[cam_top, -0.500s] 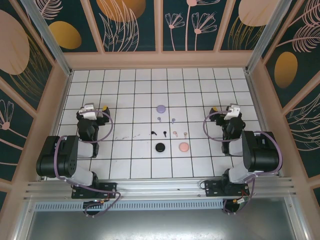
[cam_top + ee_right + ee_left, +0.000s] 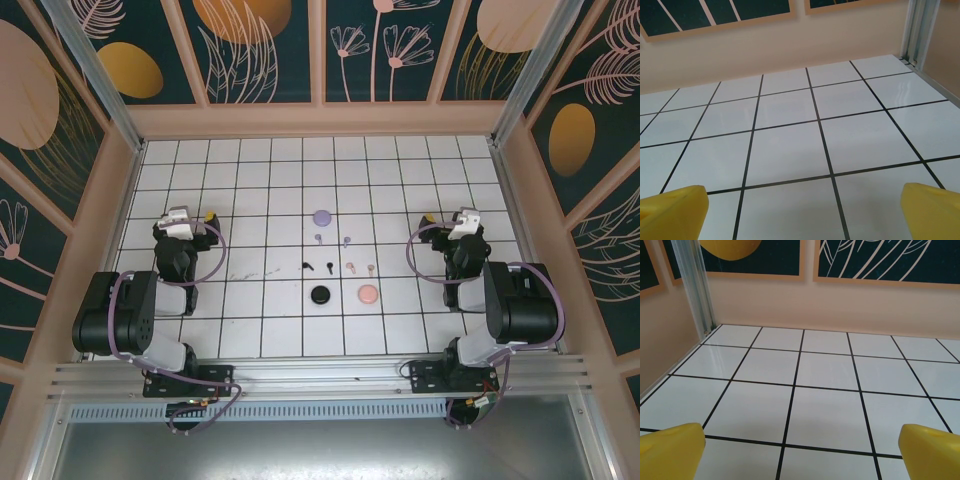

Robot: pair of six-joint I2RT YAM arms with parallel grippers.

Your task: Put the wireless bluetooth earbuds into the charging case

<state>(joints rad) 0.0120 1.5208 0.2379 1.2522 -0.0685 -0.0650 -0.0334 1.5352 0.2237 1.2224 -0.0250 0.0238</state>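
Six tiny stemmed earbuds lie in the middle of the white grid table in the top view: a lilac pair (image 2: pixel 318 239), a black pair (image 2: pixel 308 265) and a pink pair (image 2: pixel 350 267). Three round charging cases lie around them: lilac (image 2: pixel 321 217) behind, black (image 2: pixel 320 294) and pink (image 2: pixel 367 294) in front. My left gripper (image 2: pixel 187 213) rests far to their left, open with nothing between its yellow fingertips (image 2: pixel 670 450). Far to their right my right gripper (image 2: pixel 450 215) is open too, with bare tiles between its fingertips (image 2: pixel 932 210).
Beige walls with dark floral panels enclose the table (image 2: pixel 250 170) on three sides. Aluminium posts stand at the back left corner (image 2: pixel 692 285) and the back right corner (image 2: pixel 920 30). Both arms sit folded near their bases at the front edge.
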